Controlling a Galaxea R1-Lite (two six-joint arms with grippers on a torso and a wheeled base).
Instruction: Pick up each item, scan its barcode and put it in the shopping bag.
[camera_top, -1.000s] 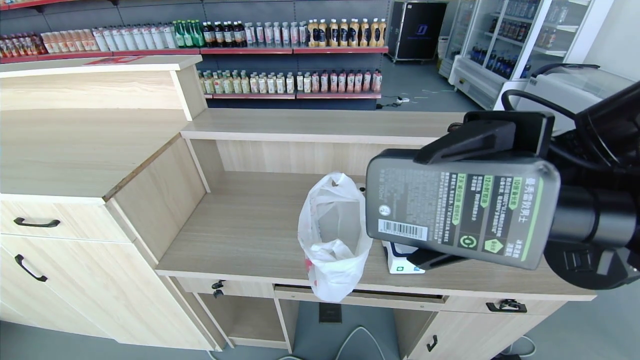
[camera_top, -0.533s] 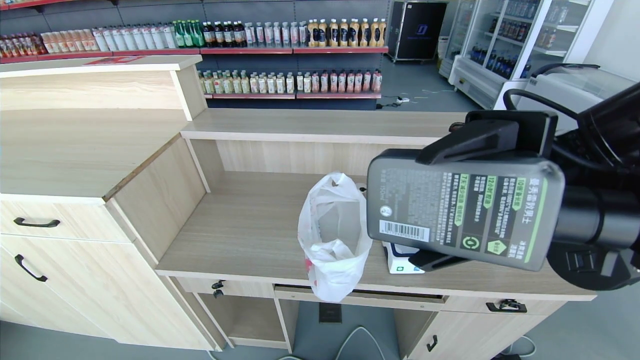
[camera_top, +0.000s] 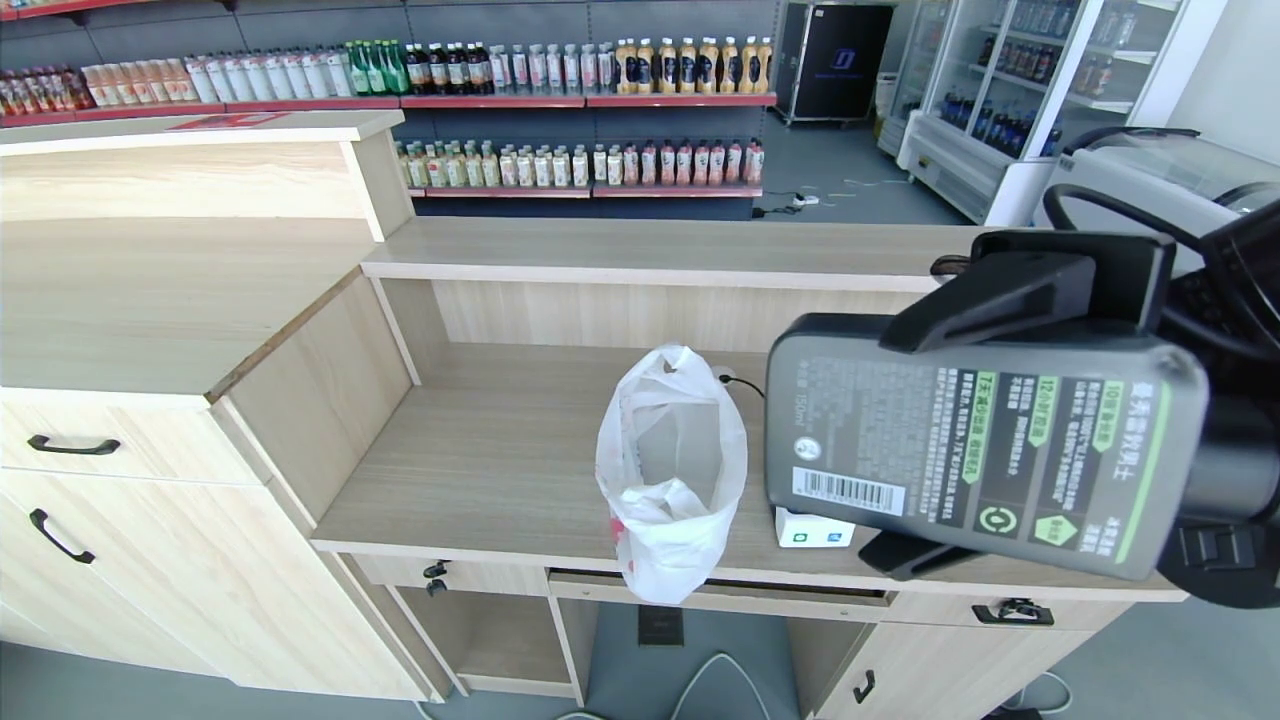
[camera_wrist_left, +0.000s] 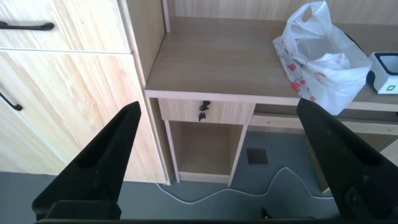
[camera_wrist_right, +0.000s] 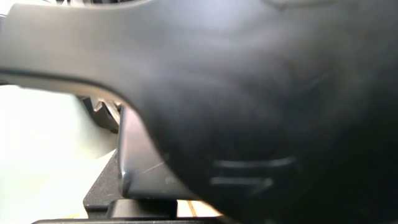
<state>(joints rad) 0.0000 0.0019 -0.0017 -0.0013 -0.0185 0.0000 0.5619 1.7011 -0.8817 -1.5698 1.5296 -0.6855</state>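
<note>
My right gripper (camera_top: 950, 430) is shut on a flat dark grey bottle (camera_top: 985, 445), held close before the head camera on the right, its barcode label facing up toward me. The bottle hangs above the white barcode scanner (camera_top: 812, 528) near the counter's front edge. The white plastic shopping bag (camera_top: 672, 468) stands open on the wooden counter (camera_top: 480, 470), just left of the scanner. In the right wrist view the dark bottle (camera_wrist_right: 261, 93) sits tight against the lens. My left gripper (camera_wrist_left: 217, 162) is open and is held high in front of the counter; past it show the bag (camera_wrist_left: 320, 56) and the scanner (camera_wrist_left: 385, 71).
A raised wooden ledge (camera_top: 640, 250) runs behind the counter, and a taller cabinet with drawers (camera_top: 150, 330) stands on the left. Shelves of drinks bottles (camera_top: 500, 70) and glass-door fridges (camera_top: 1010, 70) line the shop behind. A drawer with a key (camera_wrist_left: 202, 112) sits under the counter.
My right gripper has carried the grey bottle to the right and a little lower in the head view. The bag, scanner and left arm have stayed put.
</note>
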